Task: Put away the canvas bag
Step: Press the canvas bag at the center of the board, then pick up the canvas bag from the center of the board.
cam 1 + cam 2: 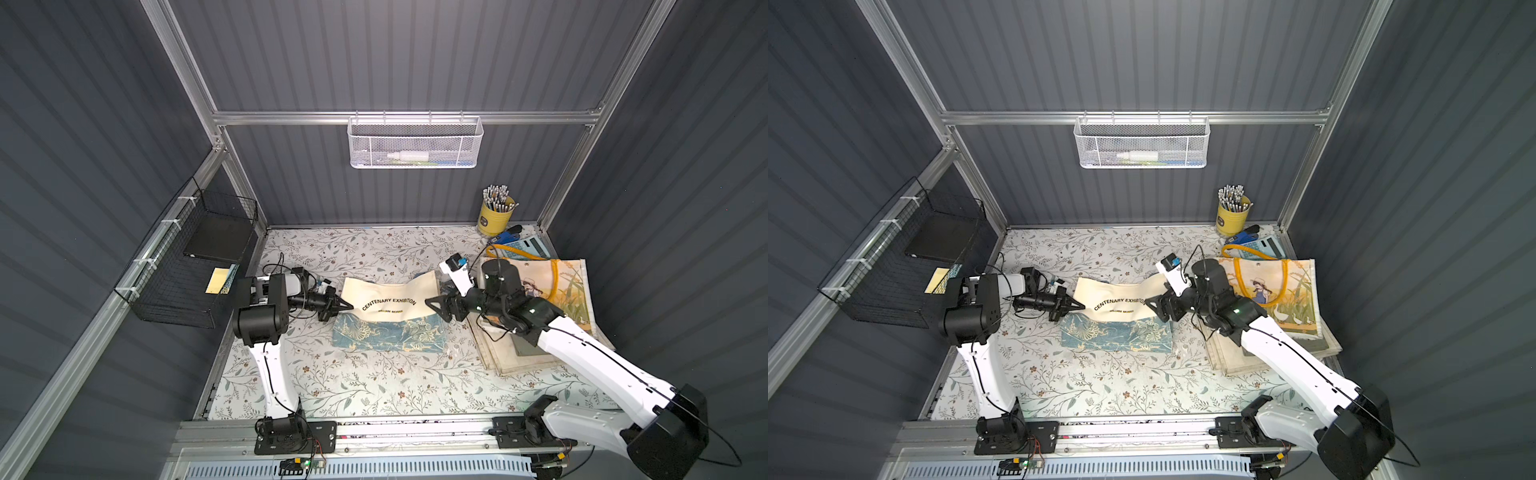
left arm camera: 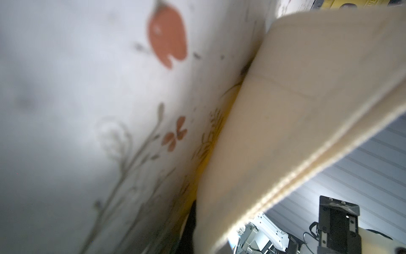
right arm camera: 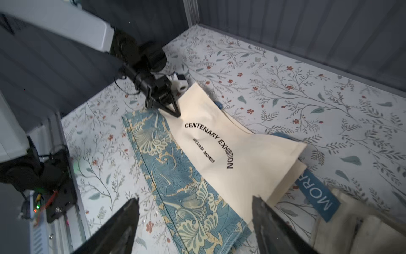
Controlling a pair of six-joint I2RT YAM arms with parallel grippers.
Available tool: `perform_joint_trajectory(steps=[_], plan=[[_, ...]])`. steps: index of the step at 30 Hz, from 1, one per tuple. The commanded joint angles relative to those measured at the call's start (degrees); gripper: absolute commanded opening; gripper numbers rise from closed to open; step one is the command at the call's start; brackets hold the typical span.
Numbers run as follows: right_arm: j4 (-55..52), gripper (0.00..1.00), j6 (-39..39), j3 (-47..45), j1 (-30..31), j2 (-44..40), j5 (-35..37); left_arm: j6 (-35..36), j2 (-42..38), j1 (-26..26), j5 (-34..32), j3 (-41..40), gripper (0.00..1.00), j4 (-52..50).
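While the left claw (image 1: 347, 306) is clenched to a point on one side edge of the folded cream canvas bag (image 1: 388, 303), which bears black "CENTENARY EXHIBITION" lettering and a blue-and-cream floral panel, the right claw (image 1: 435, 308) stands released at the bag's opposite edge, jaws spread wide with nothing between them. The bag lies between the two claws on the pale, leaf-and-flower-patterned tabletop (image 1: 374, 382), and the left wrist view shows its cream edge lifted off that surface right at the left claw. Beside one finger of the right claw (image 3: 195, 198), a blue fabric strap lettered "MORR" (image 3: 316, 195) pokes out from under the bag. Behind the right claw, beneath its arm, sits a stack of folded cloth bags (image 1: 569, 286), the top one printed with a girl and geese and fitted with yellow handles. Farther beyond that stack stands a yellow tin of pencils (image 1: 494, 216). Behind the left claw, a black wire basket (image 1: 187, 266) hangs on the side wall.
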Motion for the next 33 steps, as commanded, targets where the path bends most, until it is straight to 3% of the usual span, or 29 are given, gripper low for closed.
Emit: perform_joint_trajectory(steps=[1, 2, 6, 14, 18, 23, 28, 33], plan=[[-0.28, 0.77, 12.14, 1.60, -2.23, 9.80, -5.79, 1.58, -2.86, -0.42, -3.73, -0.10, 0.00, -1.01], [-3.40, 0.76, 11.00, 2.84, -2.50, 13.51, -7.55, 2.15, -2.84, -0.42, -3.63, -0.02, 0.00, -1.45], [-6.41, 0.45, 10.80, 1.43, -2.49, 22.17, -9.45, 3.30, -3.00, -0.42, -4.13, 0.06, 0.00, -2.85], [-6.15, 0.39, 11.85, -5.03, -4.95, 28.35, -9.46, 2.30, -3.15, -0.42, -3.28, -2.26, 0.00, -0.61], [-6.04, 0.41, 12.41, -4.19, -5.49, 30.99, -9.90, 3.54, -3.58, -0.40, -2.57, -3.32, 0.00, 0.09], [-4.33, 0.66, 18.56, -3.77, -7.03, 22.15, -3.44, 6.46, -2.91, -0.37, -3.75, -1.62, 0.00, -2.78], [-9.05, 0.67, 19.53, -1.52, -8.96, 23.81, 1.08, 7.33, -2.56, -0.42, -4.34, -0.33, 0.00, -3.96], [-8.21, 0.68, 19.18, -1.43, -9.16, 29.98, -1.64, 7.07, -3.07, -0.42, -4.72, -0.40, 0.00, -3.76]])
